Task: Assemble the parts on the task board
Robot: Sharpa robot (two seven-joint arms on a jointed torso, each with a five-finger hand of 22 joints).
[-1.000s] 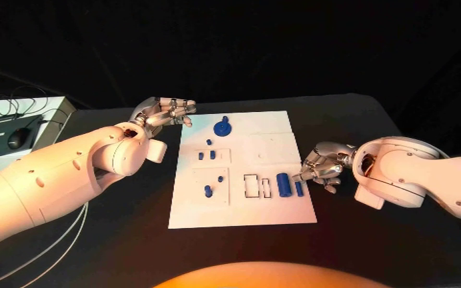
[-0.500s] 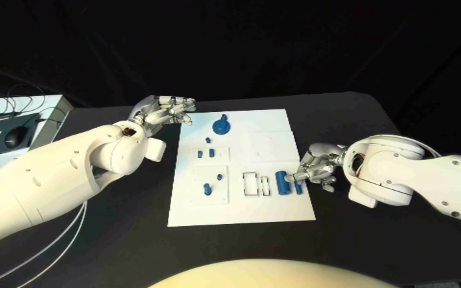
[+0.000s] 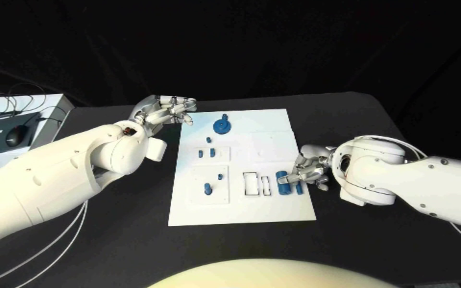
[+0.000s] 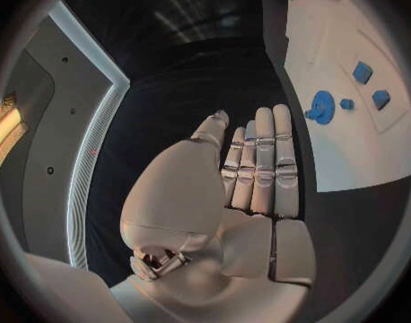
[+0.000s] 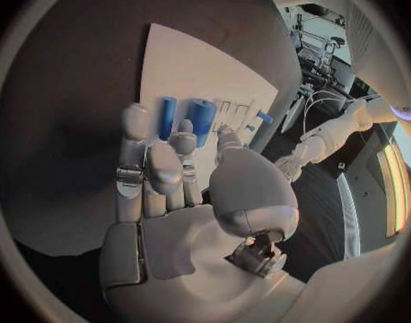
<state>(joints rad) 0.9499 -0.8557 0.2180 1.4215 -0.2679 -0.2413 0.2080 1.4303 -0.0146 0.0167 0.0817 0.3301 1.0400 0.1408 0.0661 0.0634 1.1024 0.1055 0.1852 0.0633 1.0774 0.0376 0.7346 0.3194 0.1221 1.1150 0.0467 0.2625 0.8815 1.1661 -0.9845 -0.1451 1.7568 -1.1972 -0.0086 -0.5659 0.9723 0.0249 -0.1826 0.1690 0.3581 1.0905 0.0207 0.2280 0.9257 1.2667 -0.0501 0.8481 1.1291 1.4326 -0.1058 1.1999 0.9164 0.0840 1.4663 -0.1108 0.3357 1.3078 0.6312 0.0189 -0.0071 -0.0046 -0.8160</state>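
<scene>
The white task board (image 3: 269, 145) lies in the middle of the black table. A round blue part (image 3: 222, 127) stands near its far edge, and several small blue parts (image 3: 206, 190) sit in its left plates. A thick blue cylinder (image 3: 284, 183) and a slimmer one (image 3: 299, 189) lie near the right edge. My right hand (image 3: 309, 168) reaches over that edge, fingertips right beside the cylinders, holding nothing. The right wrist view shows both cylinders (image 5: 202, 120) just past its fingers (image 5: 134, 147). My left hand (image 3: 165, 111) hovers off the board's far left corner, fingers straight (image 4: 259, 165), empty, with the round part (image 4: 321, 106) nearby.
A pale box (image 3: 34, 118) with a dark mouse-like thing (image 3: 14, 138) and cables sits at the table's left edge. White cables (image 3: 58, 241) run under my left arm. Bare black table lies in front of and to the right of the board.
My right hand has moved slightly left at the board's right edge, still close to the two blue cylinders. My left hand has stayed where it was.
</scene>
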